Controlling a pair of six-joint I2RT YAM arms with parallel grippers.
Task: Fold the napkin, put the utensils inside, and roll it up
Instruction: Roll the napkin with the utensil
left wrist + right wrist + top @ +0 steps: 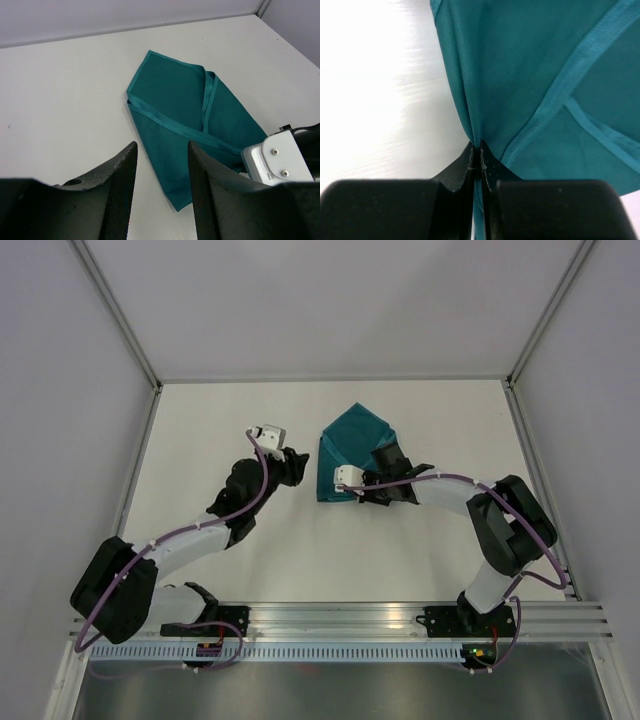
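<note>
We judge the napkin [350,440] soft and limp; grip its hemmed edge. Our right pincer [476,149] clamps a fold; left pincer [161,155] stands released.

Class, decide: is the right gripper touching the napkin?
Touching. The right wrist view shows the right gripper pinching a fold of the napkin between closed fingertips.

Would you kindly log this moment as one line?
napkin: folded | right gripper: shut on napkin edge | left gripper: open, empty, beside napkin | knife: not in view
</note>
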